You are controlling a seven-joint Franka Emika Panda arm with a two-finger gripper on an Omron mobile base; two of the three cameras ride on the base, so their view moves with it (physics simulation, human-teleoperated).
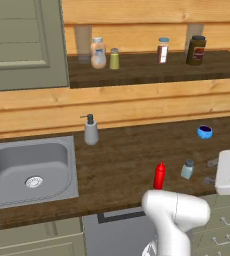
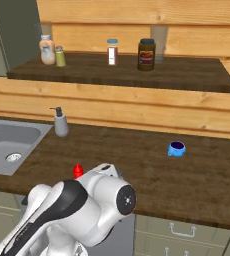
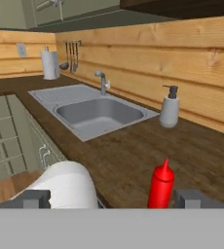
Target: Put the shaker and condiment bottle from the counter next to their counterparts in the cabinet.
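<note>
A grey soap dispenser (image 1: 90, 130) stands beside the sink; a blue mug (image 1: 204, 132) sits well apart.

No legible text, brand, number or sign noted; labels on the shelf jars (image 1: 196, 50) are too blurred to read.

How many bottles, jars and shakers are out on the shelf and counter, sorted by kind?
Shakers: 2, yellow-green shaker, pale blue shaker
Bottles: 3, peach bottle, red bottle, soap dispenser
Jars: 2, blue-capped jar, dark jar
Total: 7
</note>
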